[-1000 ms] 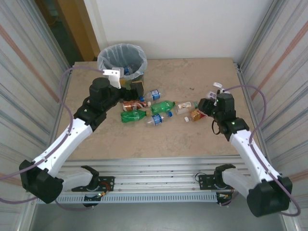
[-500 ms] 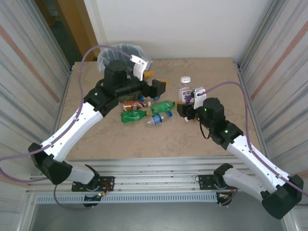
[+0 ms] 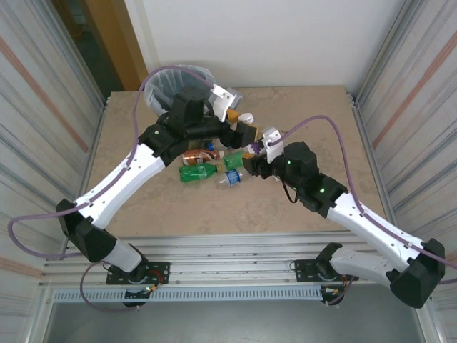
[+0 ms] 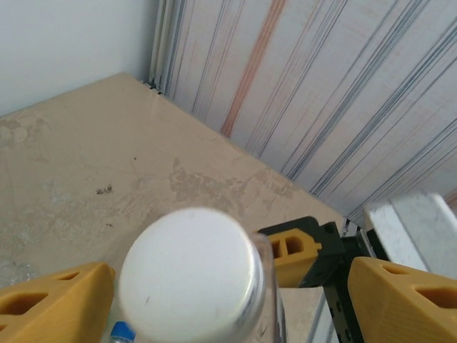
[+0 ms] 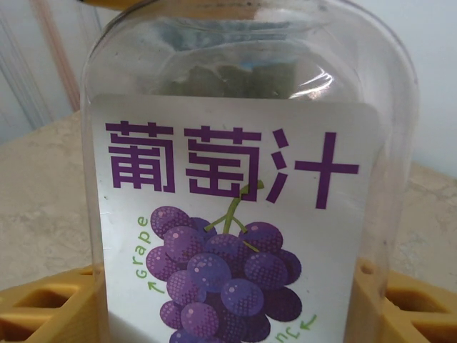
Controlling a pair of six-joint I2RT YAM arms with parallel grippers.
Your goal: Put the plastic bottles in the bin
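Note:
A clear grape-juice bottle (image 5: pixel 243 200) with a white cap (image 4: pixel 187 280) stands upright above the table's middle, my right gripper (image 5: pixel 235 314) shut on its body. In the top view the right gripper (image 3: pixel 255 152) is under the cap (image 3: pixel 245 118). My left gripper (image 3: pixel 241 123) straddles that cap from the left, open, its yellow fingers (image 4: pixel 408 294) standing off it with a gap on the right. Two green bottles (image 3: pixel 198 172), a brown red-labelled one (image 3: pixel 193 155) and a clear blue-capped one (image 3: pixel 232 179) lie on the table. The bin (image 3: pixel 166 80) stands at the back left, partly hidden by the left arm.
Striped curtain-like sheets (image 3: pixel 407 86) close both sides and a white wall the back. The left arm (image 3: pixel 136 168) reaches diagonally from the near left across the lying bottles. Bare beige tabletop (image 3: pixel 321 121) stretches to the right and along the near edge.
My right gripper lifted the grape bottle and carried it left to the middle. The left arm swung right from the bin to the bottle's cap, its jaws narrowing.

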